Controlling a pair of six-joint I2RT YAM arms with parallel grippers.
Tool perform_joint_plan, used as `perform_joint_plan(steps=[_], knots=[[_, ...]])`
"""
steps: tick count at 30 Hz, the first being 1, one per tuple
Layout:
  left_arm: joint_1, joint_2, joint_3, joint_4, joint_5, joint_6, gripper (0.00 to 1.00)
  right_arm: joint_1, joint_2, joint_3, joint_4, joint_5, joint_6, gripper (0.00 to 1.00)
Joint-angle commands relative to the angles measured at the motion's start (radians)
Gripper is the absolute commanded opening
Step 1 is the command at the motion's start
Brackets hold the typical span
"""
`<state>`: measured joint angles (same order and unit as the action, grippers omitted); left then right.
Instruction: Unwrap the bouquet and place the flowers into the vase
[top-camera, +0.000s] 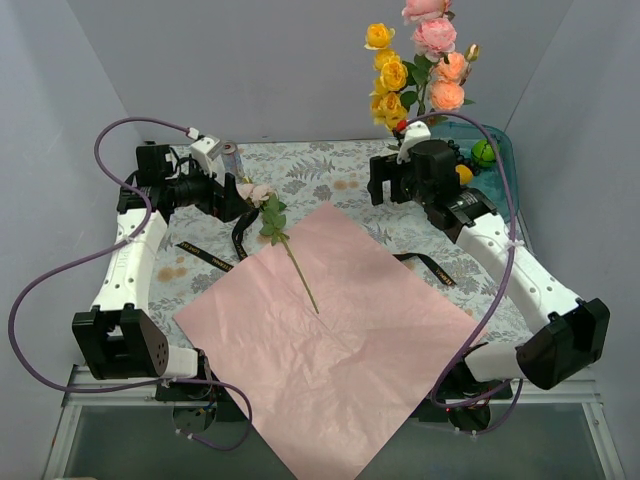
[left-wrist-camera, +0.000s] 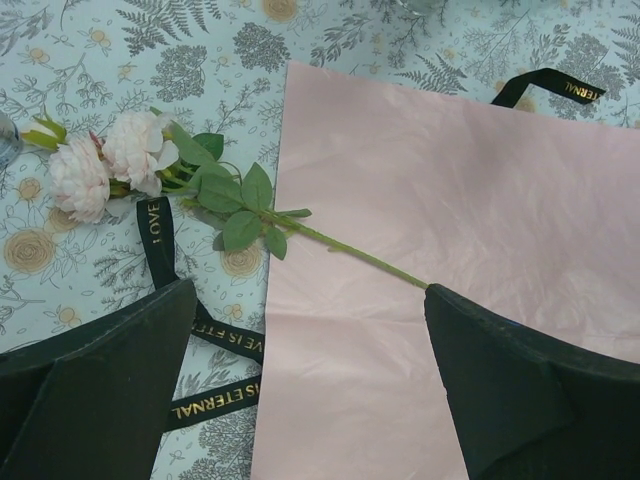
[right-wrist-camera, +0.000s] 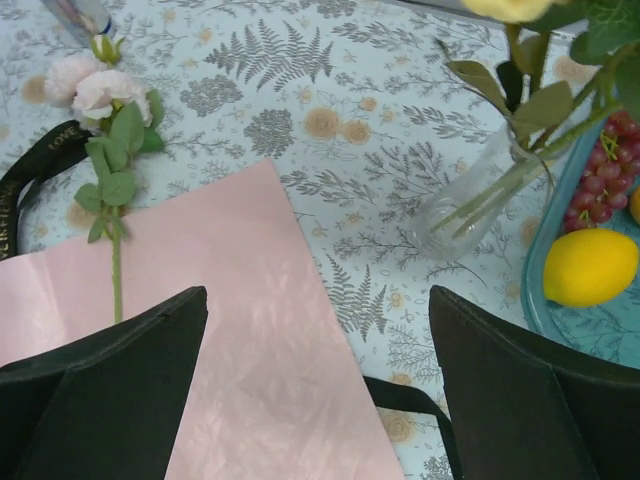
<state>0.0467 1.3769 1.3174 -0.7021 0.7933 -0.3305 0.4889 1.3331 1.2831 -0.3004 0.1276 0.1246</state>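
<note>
Plain pale grey walls (top-camera: 300, 60) enclose a table (top-camera: 600, 430) draped in a light-blue fern-patterned cloth (top-camera: 330, 170)
</note>
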Motion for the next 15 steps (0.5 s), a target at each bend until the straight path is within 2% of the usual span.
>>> perform_joint_plan(steps=[1, 3, 6, 7, 8, 9, 10, 11, 13, 14, 15], knots=[[0.005, -0.062, 0.019, 0.044, 0.006, -0.077, 0.98, 0.103, 0.011, 0.169, -0.086, 0.108, -0.075, 0.98], [0.012, -0.056, 0.026, 0.041, 0.011, -0.096, 0.98, 0.197, 0.055, 0.226, -0.121, 0.15, -0.1, 0.98], [0.019, -0.055, 0.016, 0.036, 0.006, -0.117, 0.98, 0.335, 0.127, 0.223, -0.137, 0.165, -0.083, 0.98], [0.027, -0.058, 0.01, 0.039, 0.009, -0.122, 0.98, 0.356, 0.149, 0.2, -0.116, 0.082, -0.062, 0.98], [0.05, -0.068, 0.002, 0.047, 0.02, -0.131, 0.98, 0.362, 0.155, 0.164, -0.003, -0.012, -0.022, 0.98], [0.064, -0.075, -0.007, 0.052, 0.041, -0.137, 0.98, 0.358, 0.166, 0.075, 0.047, -0.084, 0.075, 0.98], [0.077, -0.078, -0.009, 0.058, 0.052, -0.145, 0.98, 0.355, 0.193, 0.03, 0.094, -0.206, 0.087, 0.98], [0.103, -0.081, -0.004, 0.056, 0.058, -0.157, 0.98, 0.34, 0.218, 0.004, 0.166, -0.248, 0.102, 0.98], [0.125, -0.082, 0.02, 0.038, 0.083, -0.157, 0.98, 0.33, 0.308, 0.027, 0.193, -0.371, 0.138, 0.98], [0.142, -0.085, 0.025, 0.023, 0.086, -0.156, 0.98, 0.394, 0.346, 0.071, 0.125, -0.306, 0.123, 0.97], [0.147, -0.094, 0.026, 0.021, 0.084, -0.151, 0.98, 0.437, 0.386, 0.118, 0.077, -0.23, 0.037, 0.96]])
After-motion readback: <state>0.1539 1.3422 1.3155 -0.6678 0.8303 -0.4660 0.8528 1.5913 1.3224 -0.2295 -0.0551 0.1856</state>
